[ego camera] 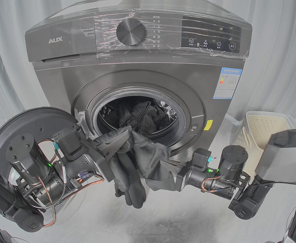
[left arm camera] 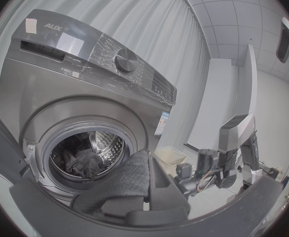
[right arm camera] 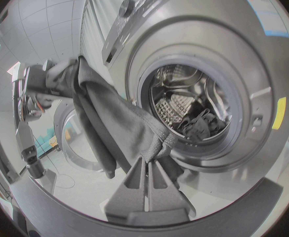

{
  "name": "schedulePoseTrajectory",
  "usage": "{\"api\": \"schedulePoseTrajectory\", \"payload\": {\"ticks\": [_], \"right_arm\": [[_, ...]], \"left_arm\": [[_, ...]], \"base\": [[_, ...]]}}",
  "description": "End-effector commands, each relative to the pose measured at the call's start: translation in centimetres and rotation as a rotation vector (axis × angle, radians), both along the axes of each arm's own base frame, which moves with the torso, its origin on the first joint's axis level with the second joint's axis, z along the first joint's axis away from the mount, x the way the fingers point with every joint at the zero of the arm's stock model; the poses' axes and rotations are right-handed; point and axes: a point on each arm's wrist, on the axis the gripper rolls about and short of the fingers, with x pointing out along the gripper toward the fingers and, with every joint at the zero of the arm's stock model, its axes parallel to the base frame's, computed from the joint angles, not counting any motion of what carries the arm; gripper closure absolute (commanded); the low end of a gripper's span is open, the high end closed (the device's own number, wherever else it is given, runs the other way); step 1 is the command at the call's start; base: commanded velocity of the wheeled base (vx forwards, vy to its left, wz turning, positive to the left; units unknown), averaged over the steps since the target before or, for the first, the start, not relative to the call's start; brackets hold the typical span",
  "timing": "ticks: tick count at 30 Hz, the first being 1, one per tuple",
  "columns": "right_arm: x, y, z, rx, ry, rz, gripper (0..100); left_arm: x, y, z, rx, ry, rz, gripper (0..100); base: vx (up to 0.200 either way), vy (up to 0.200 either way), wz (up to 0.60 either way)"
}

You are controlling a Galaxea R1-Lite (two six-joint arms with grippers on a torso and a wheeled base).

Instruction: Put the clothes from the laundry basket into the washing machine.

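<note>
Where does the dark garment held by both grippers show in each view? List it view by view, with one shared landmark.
Head view: garment hangs before the drum opening, between left gripper and right gripper.
Left wrist view: garment bunched in the left gripper, washer behind.
Right wrist view: garment stretched from the right gripper to the left gripper farther off.
Shared landmark: drum opening, dark clothes inside.
</note>
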Motion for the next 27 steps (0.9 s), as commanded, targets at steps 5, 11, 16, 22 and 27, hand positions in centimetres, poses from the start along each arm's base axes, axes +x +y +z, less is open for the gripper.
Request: {"api": "schedulePoseTrajectory", "payload": {"ticks": [5, 11, 16, 22, 27], "right_arm": [[-3.1, -2.9, 6.3, 0.093, -0.119, -0.081, 100], [-3.4, -5.1, 7.9, 0.123, -0.155, -0.157, 100], [-3.7, -5.6, 8.5, 0.135, -0.169, -0.165, 100], [-3.8, -5.1, 9.8, 0.175, -0.209, -0.179, 100], [-4.0, -5.3, 10.8, 0.199, -0.236, -0.191, 100]], "left_arm": [[-0.8, 1.9, 0.2, 0.005, -0.003, 0.040, 100], [-1.2, 1.9, 0.3, 0.007, -0.011, 0.027, 100], [-0.7, 1.9, 0.2, 0.004, -0.006, 0.039, 100], [-0.5, 1.8, -0.6, 0.025, 0.020, 0.042, 100], [-0.5, 1.8, -0.7, 0.027, 0.030, 0.051, 100]], "base": [[0.000, 0.000, 0.00], [0.000, 0.000, 0.00], [0.000, 0.000, 0.00], [0.000, 0.000, 0.00], [0.000, 0.000, 0.00]]}}
